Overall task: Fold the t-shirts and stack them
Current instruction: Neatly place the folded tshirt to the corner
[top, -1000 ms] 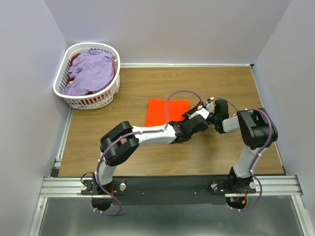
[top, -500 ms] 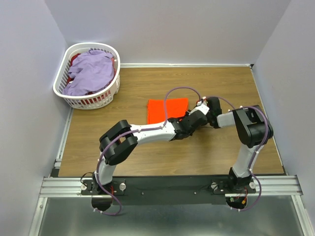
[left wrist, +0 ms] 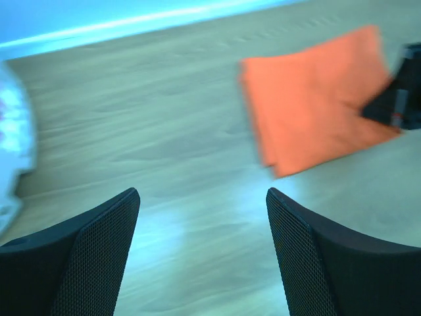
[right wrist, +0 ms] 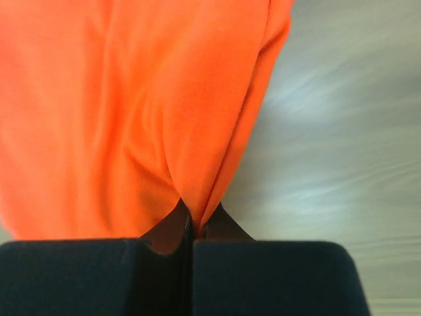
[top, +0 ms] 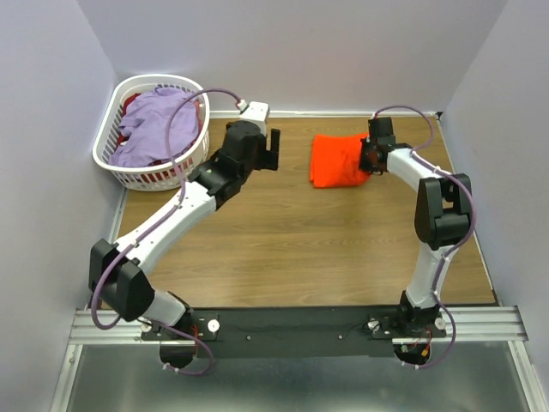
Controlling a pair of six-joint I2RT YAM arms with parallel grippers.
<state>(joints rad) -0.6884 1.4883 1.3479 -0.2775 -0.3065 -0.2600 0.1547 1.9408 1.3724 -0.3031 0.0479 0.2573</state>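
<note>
A folded orange t-shirt (top: 337, 159) lies near the table's back right; it also shows in the left wrist view (left wrist: 316, 102) and fills the right wrist view (right wrist: 125, 99). My right gripper (top: 369, 158) is shut on its right edge, the cloth pinched between the jaws (right wrist: 195, 220). My left gripper (top: 270, 151) hovers open over bare wood left of the shirt, nothing between its fingers (left wrist: 200, 217). A lavender t-shirt (top: 159, 124) lies heaped in the basket.
The white slotted laundry basket (top: 107, 159) stands at the back left corner, with red cloth (top: 129, 103) under the lavender one. Grey walls close in the table at the back and both sides.
The left gripper opened, let go and swung from mid-table to the back left. The right gripper shut on the orange shirt and dragged it toward the back right.
</note>
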